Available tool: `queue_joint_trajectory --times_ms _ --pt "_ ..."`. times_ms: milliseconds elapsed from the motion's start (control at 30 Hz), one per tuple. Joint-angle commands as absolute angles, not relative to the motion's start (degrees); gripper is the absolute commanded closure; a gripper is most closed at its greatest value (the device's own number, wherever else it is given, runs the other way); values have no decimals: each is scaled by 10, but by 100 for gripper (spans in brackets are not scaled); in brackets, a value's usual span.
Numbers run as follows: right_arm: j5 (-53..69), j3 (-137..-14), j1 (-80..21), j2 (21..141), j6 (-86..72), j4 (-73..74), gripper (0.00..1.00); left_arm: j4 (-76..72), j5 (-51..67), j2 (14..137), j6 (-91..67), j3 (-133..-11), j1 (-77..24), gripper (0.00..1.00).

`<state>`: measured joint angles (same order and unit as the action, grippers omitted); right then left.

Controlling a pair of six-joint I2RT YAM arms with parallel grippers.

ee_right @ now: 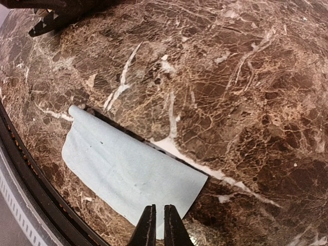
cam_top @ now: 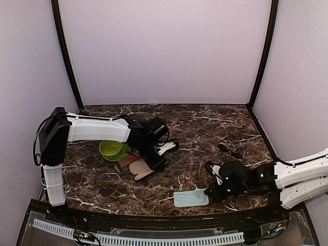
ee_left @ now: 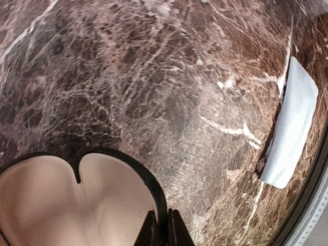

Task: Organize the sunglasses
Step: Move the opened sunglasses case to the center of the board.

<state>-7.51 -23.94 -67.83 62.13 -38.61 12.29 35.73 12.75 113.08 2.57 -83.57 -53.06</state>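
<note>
Sunglasses [cam_top: 229, 149], one pair that I can see, lie on the far right part of the table [cam_top: 205, 123], a thin dark frame well apart from both grippers; their details are too small to tell. The left arm [cam_top: 97, 128] reaches from the left side towards the middle, and the right arm [cam_top: 302, 177] comes in low from the right. An open case [ee_left: 46, 205] with a cream inside lies left of centre, near the front. Just beyond it on the left stands a green bowl [cam_top: 111, 149]. A light blue cloth [ee_right: 123, 169] lies at the near edge, right of centre. The left gripper [ee_left: 161, 230] is at the case, its fingers drawn close and pinching the black rim. The right gripper [ee_right: 156, 228] has its fingers pressed nearly together on the right edge of the cloth.
</note>
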Motion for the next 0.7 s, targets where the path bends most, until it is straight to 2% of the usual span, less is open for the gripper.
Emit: queue_joint_trajectory --times_ms 0,333,533,667 --pt "-69 -253 -658 628 -373 112 92 393 131 1141 129 -870 -559 95" --pt "-42 -255 -625 637 -362 111 91 439 102 1195 220 -918 -614 92" --pt "-29 -260 -615 660 -361 113 88 442 89 1192 209 -920 -614 68" --pt "-29 -264 -602 669 -356 119 83 432 85 1180 194 -921 -613 57"
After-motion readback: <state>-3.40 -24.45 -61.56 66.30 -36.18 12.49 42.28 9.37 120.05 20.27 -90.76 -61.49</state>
